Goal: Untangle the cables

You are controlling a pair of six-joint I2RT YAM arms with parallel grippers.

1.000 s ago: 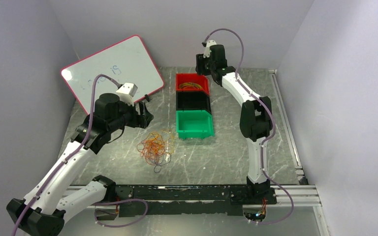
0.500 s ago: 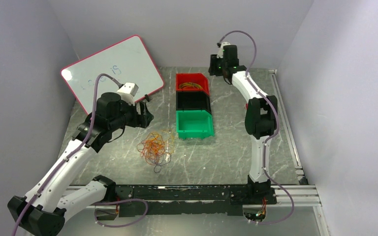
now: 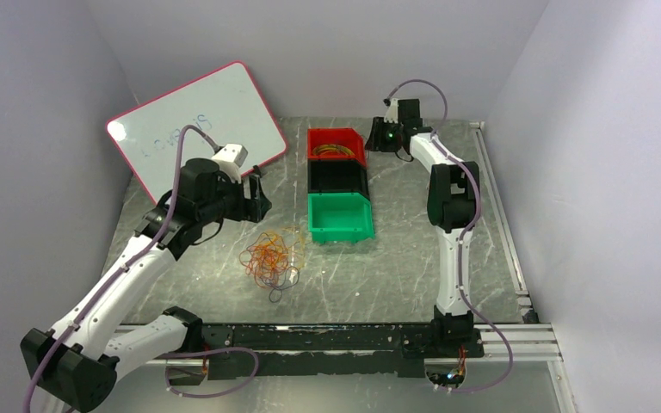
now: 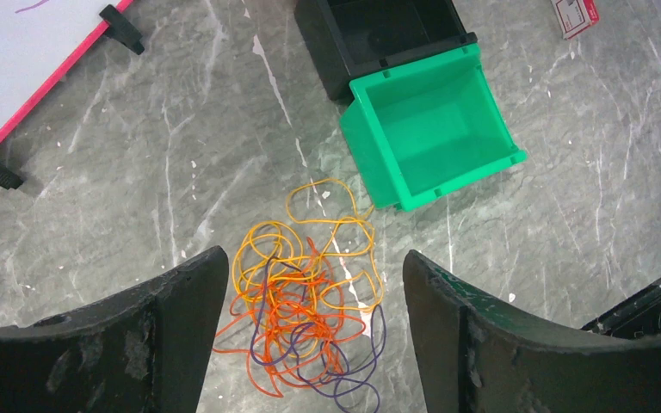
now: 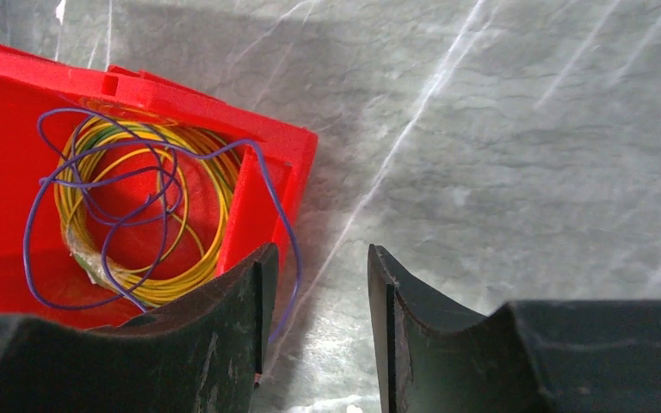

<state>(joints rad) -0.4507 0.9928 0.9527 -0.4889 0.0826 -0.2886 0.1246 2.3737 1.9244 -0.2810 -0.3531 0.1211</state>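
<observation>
- Hovering over the table (image 3: pixel 413 258), the left gripper (image 4: pixel 314 254) stands with its jaws spread wide and nothing between them.
- Seen from the left wrist, the tangle of cables (image 4: pixel 305 301) lies on the table straight below that gap: thin yellow, orange and purple loops knotted together.
- From the top view the tangle (image 3: pixel 271 256) sits near the middle of the table, just left of and nearer than the green bin (image 3: pixel 340 228), apart from it.
- Three bins stand in a row running near to far: green nearest, then the black bin (image 3: pixel 337 179), then the red bin (image 3: pixel 314 138).
- At the far side, the right gripper (image 5: pixel 320 249) is just right of the red bin, its jaws a narrow gap apart with part of a purple wire between them.
- Inside the red bin lies a yellow coil (image 5: pixel 198 185), with the purple wire (image 5: pixel 39 215) looped over it and draped over the bin's right wall, close by one of the right gripper's fingers; I cannot tell if it touches.
- A whiteboard (image 3: pixel 198 120) leans at the far left.
</observation>
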